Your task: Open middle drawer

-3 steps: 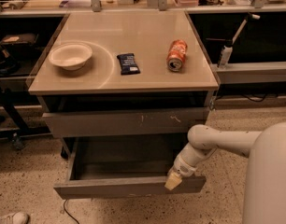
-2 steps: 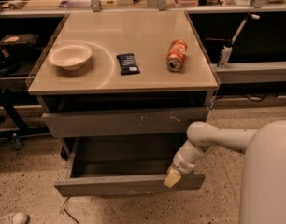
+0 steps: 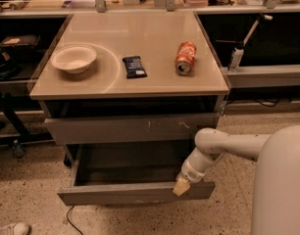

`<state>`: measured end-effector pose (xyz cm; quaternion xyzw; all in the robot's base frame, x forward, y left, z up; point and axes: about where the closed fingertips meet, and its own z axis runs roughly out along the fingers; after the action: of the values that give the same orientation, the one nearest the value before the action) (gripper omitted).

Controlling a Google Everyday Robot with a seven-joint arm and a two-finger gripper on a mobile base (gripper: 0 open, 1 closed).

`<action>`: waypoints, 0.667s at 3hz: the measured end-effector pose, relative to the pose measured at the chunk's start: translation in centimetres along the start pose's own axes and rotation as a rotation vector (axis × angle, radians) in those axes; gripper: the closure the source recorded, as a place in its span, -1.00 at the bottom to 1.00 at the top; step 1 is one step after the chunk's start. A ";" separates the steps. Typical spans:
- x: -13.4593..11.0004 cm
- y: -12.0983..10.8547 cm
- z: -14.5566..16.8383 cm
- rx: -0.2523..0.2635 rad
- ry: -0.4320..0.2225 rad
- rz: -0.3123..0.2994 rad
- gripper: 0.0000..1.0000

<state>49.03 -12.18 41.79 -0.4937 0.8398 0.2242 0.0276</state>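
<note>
The middle drawer [image 3: 120, 194] is a wide, shallow grey drawer. It stands pulled well out toward me, and its dark inside [image 3: 130, 165] shows no contents. Above it is the taller grey front with white scratch marks [image 3: 125, 129], which sits nearly flush with the cabinet. My gripper [image 3: 181, 186] hangs from the white arm [image 3: 223, 146] at the top edge of the middle drawer's front, near its right end, touching it. The third front is hidden under the open drawer.
On the cabinet top [image 3: 140, 33] are a cream bowl [image 3: 73, 58], a dark snack bar [image 3: 134, 66] and an orange can lying on its side [image 3: 185, 58]. My white body [image 3: 282, 190] fills the lower right. A cable [image 3: 69, 214] lies on the speckled floor. Shelving stands on both sides.
The arm's elbow has shifted slightly left. The gripper stays at the drawer front's top edge, and the drawer stands about as far out as before.
</note>
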 end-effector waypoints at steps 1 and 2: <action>0.5 0.2 -0.2 0.012 0.006 0.013 1.00; 1.0 0.4 -0.4 0.019 0.012 0.028 1.00</action>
<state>48.28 -12.99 42.01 -0.4829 0.8489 0.2135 0.0241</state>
